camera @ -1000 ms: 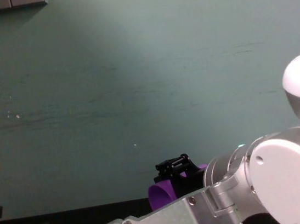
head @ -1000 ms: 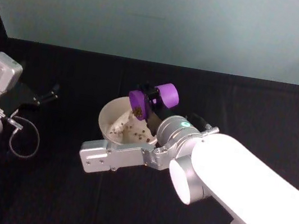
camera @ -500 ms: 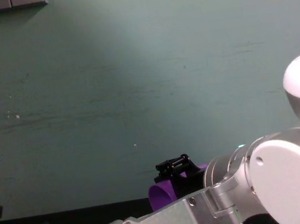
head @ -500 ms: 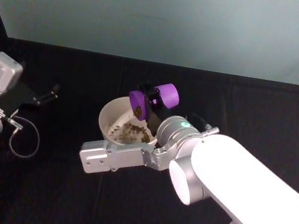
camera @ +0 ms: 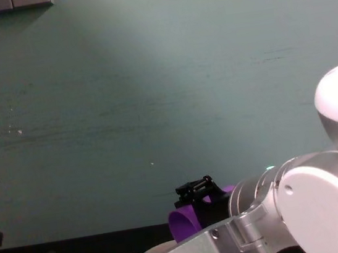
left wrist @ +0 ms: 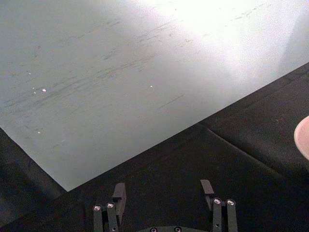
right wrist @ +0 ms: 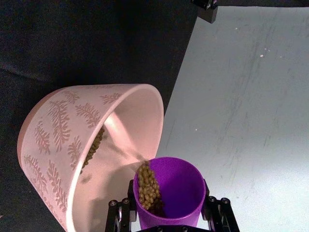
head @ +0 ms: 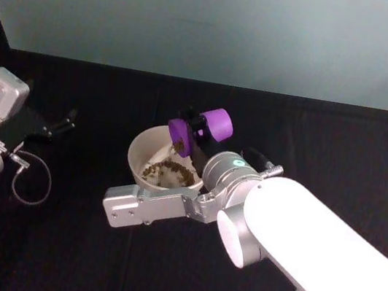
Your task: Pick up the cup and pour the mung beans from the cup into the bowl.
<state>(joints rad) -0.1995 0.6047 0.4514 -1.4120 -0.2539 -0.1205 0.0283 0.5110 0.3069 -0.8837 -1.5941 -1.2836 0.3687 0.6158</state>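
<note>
Currently the pour is under way. The right gripper (head: pixel 198 126) holds the cup (head: pixel 217 124) tipped on its side above the far right rim of the bowl (head: pixel 137 145), with the mouth turned down towards the bowl's interior. Its fingers (right wrist: pixel 216 213) are clamped on either side of the purple wall. A layer of mung beans (head: pixel 170 174) lies in the bottom of the bowl. A clump (right wrist: pixel 147 189) of them sits at the cup's lower lip, just above the bowl's rim. The bowl stands on the black table (head: pixel 342 139). The left gripper (head: pixel 59 125) is parked well to the left of the bowl, fingers spread apart and holding nothing.

Assessment: the step is well advanced but not complete. To finish cleanly, the cup's lip should be held inside the line of the bowl's rim. The clump sits close to that rim, and any drift away from the bowl would scatter beans on the table. The tilt should increase gradually until the base is above the mouth, so the clump slides out rather than jumps. Grip pressure should not be relaxed, as a smooth tapered wall is likely to slip.
</note>
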